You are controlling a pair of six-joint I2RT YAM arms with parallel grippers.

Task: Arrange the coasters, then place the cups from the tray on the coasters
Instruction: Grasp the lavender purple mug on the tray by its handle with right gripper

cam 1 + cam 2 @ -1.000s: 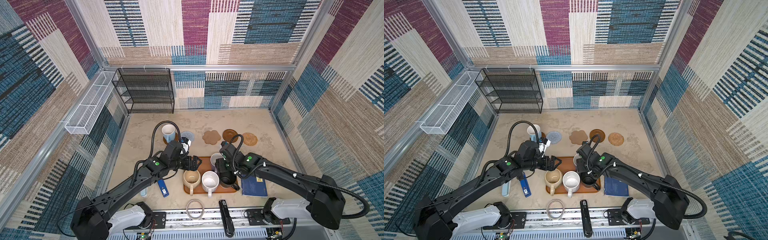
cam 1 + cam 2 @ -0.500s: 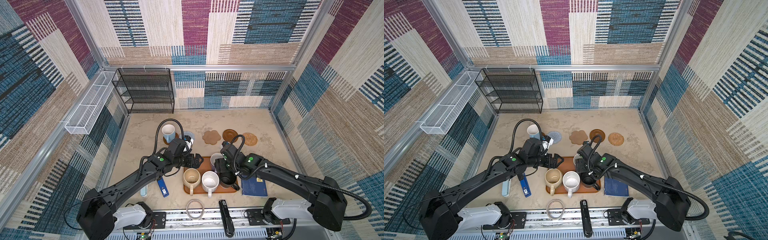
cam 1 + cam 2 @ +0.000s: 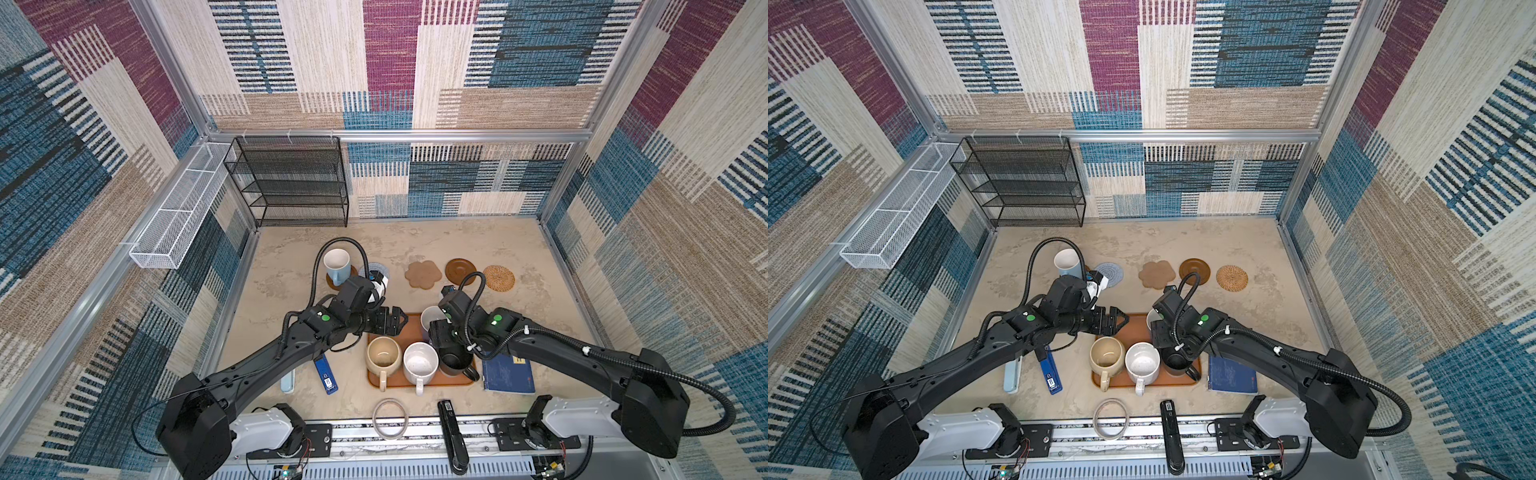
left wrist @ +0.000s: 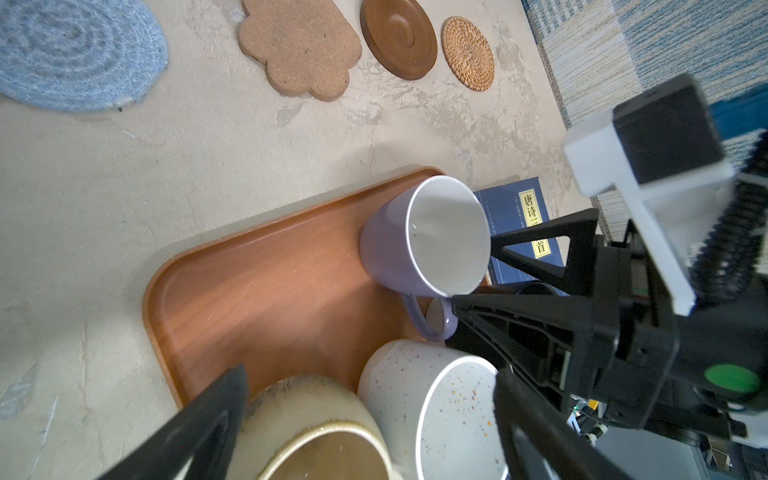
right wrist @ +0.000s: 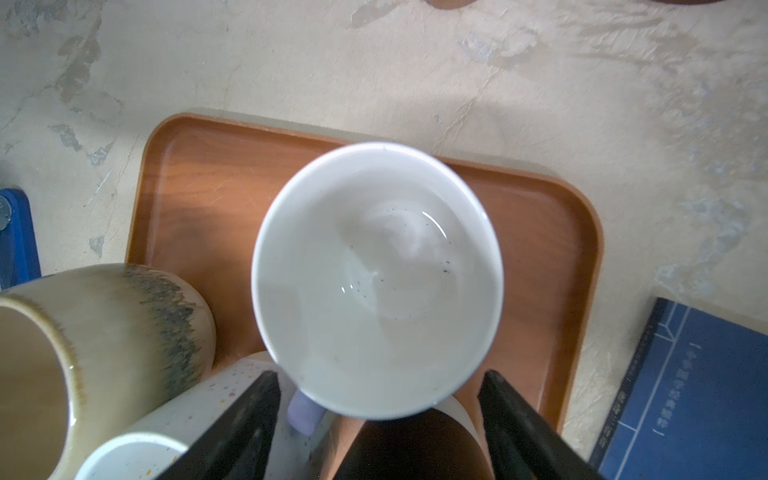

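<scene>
The rust-orange tray holds a lavender cup, a beige cup, a speckled white cup and a black cup. A light blue cup stands on a dark brown coaster at the back. Beside it lie a blue-grey woven coaster, a tan flower coaster, a second brown coaster and a rattan coaster. My left gripper hangs open over the tray's left end. My right gripper is open, its fingers either side of the lavender cup's handle, above the black cup.
A dark blue book lies right of the tray. A blue stapler-like thing and a pale bar lie to its left. A clear ring and a black bar sit at the front edge. A black wire rack stands back left.
My left gripper has slid a little to the right, further over the tray. The right arm has hardly moved above the lavender cup.
</scene>
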